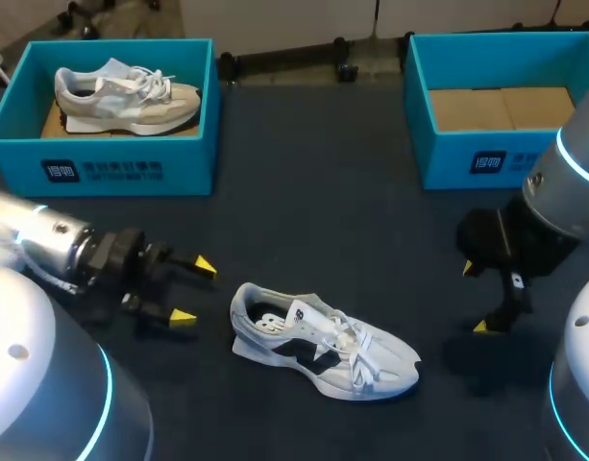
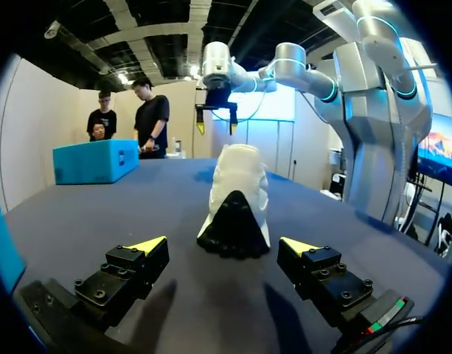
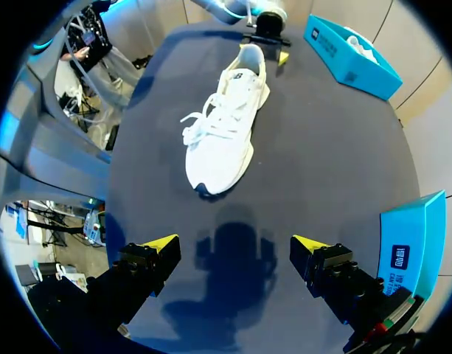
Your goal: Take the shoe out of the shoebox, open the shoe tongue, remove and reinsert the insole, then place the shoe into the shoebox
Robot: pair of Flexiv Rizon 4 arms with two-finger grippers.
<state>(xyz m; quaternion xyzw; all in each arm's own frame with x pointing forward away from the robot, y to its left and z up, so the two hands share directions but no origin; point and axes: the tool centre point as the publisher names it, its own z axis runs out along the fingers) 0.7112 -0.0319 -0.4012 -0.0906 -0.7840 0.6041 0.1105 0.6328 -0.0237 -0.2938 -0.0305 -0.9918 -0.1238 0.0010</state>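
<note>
Sneaker (image 1: 323, 344) upright on the tabletop (image 1: 304, 230) between left fingers (image 1: 182, 317) and right fingers (image 1: 480, 327), both pairs spread wide and empty; seems light, soft-uppered, stiff-soled, so best pinched at the heel collar.

Robotics lab: left arm (image 1: 35, 240) and right arm (image 1: 568, 192), silver with glowing rings, flank a dark tabletop (image 1: 304, 192) (teal shoeboxes (image 1: 111, 168) at its far corners).

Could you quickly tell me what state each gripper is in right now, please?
Left gripper: open, empty, facing the heel of the white shoe.
Right gripper: open, empty.
</note>
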